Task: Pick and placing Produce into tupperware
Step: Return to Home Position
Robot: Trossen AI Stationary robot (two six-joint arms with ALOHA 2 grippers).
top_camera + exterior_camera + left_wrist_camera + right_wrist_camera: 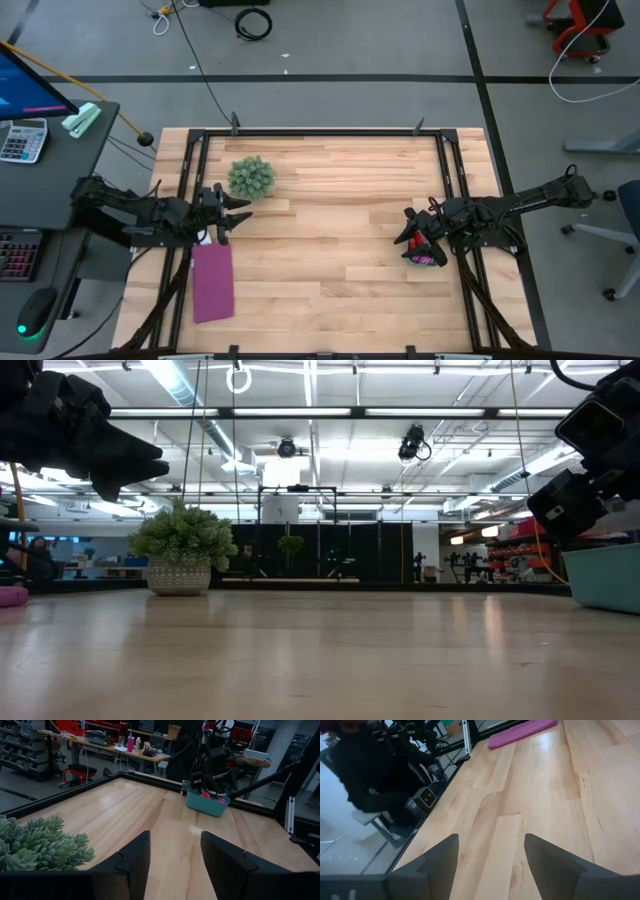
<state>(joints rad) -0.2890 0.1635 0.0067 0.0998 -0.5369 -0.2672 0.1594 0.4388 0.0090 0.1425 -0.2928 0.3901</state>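
Wood counter (330, 290). The tupperware (206, 806) sits toward 4 o'clock on it, just beside my right arm. I judge it light, thin-walled plastic that would slide if nudged, so take it by the rim. Inside lies the produce (212, 797): small, light, smooth pieces, likely to roll. Pinch across the middle. My left end effector (175, 836) at 9 o'clock and right end effector (491, 838) at 3 o'clock are both partly open, holding nothing.

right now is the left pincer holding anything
No, the left pincer is open, and only bare table shows in its gap.
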